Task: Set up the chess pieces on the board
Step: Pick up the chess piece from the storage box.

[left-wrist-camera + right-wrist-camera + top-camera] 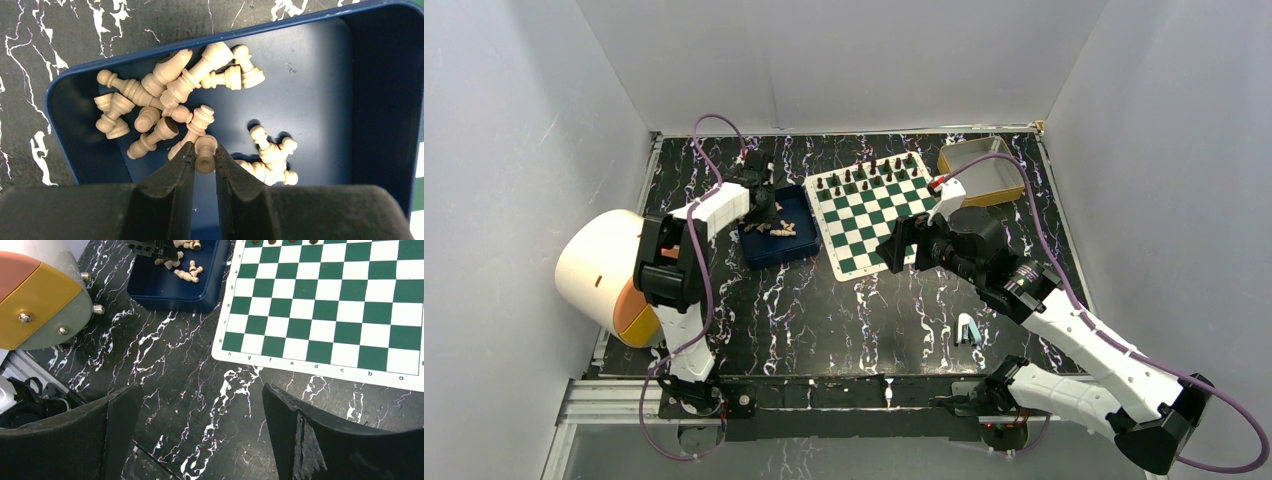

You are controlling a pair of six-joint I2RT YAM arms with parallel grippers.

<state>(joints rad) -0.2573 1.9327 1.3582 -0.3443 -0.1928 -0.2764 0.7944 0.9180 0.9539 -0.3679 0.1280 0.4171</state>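
Note:
Several cream chess pieces [175,85] lie loose in a blue tray [310,100]; they also show in the top view [781,229] and the right wrist view [185,274]. My left gripper [204,155] is down in the tray, shut on one cream piece [205,152] between its fingertips. The green and white board [879,213] lies right of the tray, with dark pieces in two rows along its far edge. My right gripper [200,405] is open and empty, above the dark table just off the board's near left corner [235,347].
A yellow-rimmed tin [982,170] stands at the board's far right. A big cream and orange cylinder [604,272] lies at the left. A small light-blue object [967,330] lies on the table near the right arm. The tray [776,228] walls surround my left fingers.

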